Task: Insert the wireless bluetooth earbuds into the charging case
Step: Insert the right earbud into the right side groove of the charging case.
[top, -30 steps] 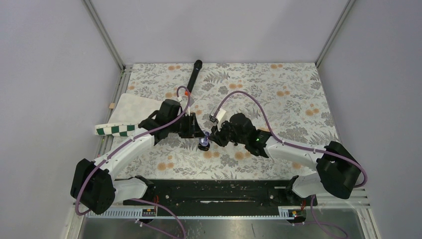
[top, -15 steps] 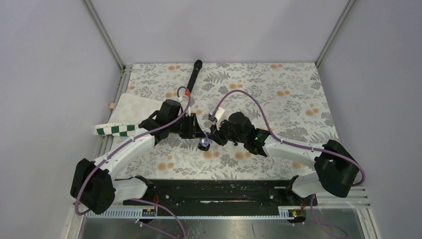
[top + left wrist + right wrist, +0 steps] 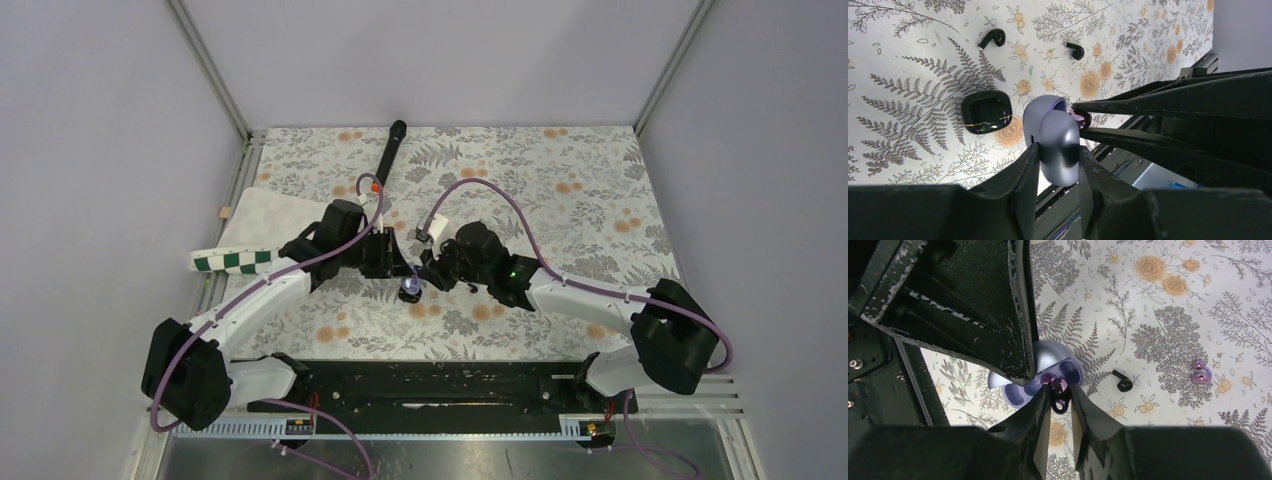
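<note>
**Table (image 3: 600, 180), left to right.** At the left edge lie a white pad (image 3: 265, 215) and a checkered strip (image 3: 232, 262). Near the table's middle, well apart from all four edges, the left gripper (image 3: 1058, 150) clenches the lavender charging case (image 3: 1055, 132) across its body, and the lid stands open.

In the left wrist view, a shut black case (image 3: 986, 111) lies on the cloth just beside it. A first black earbud (image 3: 993, 37) and a second black earbud (image 3: 1075, 51) lie farther off.

The right gripper (image 3: 1060, 395) pinches a purple earbud (image 3: 1052, 382) at the case's open tray, beside an unfilled well (image 3: 1015, 392). Whether the earbud is seated cannot be told. A loose purple earbud (image 3: 1200, 372) lies on the cloth, well apart to the right.
</note>
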### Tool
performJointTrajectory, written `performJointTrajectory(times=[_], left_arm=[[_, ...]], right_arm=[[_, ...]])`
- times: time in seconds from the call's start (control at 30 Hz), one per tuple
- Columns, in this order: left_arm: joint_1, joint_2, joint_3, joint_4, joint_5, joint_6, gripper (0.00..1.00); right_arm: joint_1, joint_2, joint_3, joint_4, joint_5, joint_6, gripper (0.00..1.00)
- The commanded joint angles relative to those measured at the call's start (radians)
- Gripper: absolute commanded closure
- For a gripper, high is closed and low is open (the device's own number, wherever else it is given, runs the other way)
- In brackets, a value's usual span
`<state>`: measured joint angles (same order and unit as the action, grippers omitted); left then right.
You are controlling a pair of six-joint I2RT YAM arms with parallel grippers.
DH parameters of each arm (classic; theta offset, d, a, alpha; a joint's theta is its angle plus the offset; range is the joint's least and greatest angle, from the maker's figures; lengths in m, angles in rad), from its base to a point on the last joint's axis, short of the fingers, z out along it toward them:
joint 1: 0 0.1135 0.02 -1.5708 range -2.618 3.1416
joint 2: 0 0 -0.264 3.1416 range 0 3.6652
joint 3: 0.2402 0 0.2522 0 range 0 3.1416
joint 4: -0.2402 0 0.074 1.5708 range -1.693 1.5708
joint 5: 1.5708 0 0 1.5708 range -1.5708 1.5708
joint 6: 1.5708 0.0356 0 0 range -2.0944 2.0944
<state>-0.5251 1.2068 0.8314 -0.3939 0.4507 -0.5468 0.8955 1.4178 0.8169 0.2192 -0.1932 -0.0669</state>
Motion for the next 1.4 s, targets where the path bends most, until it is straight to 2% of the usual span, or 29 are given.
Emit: performJointTrajectory(times=[0.0, 0.93, 1.2, 1.37], left_arm=[[-0.011, -0.005, 0.041, 0.044, 0.014, -0.002, 1.00], [-0.019, 0.022, 0.053, 0.044, 0.069, 0.018, 1.00], [-0.018, 0.034, 0.047, 0.064, 0.121, 0.014, 1.00], [-0.017, 0.039, 0.046, 0.079, 0.137, 0.005, 1.00]], right_arm=[[-0.006, 0.010, 0.056, -0.009, -0.002, -0.017, 0.83], [0.003, 0.051, 0.125, -0.089, -0.065, -0.030, 0.78], [0.005, 0.033, 0.124, -0.103, -0.077, -0.046, 0.67], [0.005, 0.015, 0.108, -0.103, -0.063, -0.047, 0.65]])
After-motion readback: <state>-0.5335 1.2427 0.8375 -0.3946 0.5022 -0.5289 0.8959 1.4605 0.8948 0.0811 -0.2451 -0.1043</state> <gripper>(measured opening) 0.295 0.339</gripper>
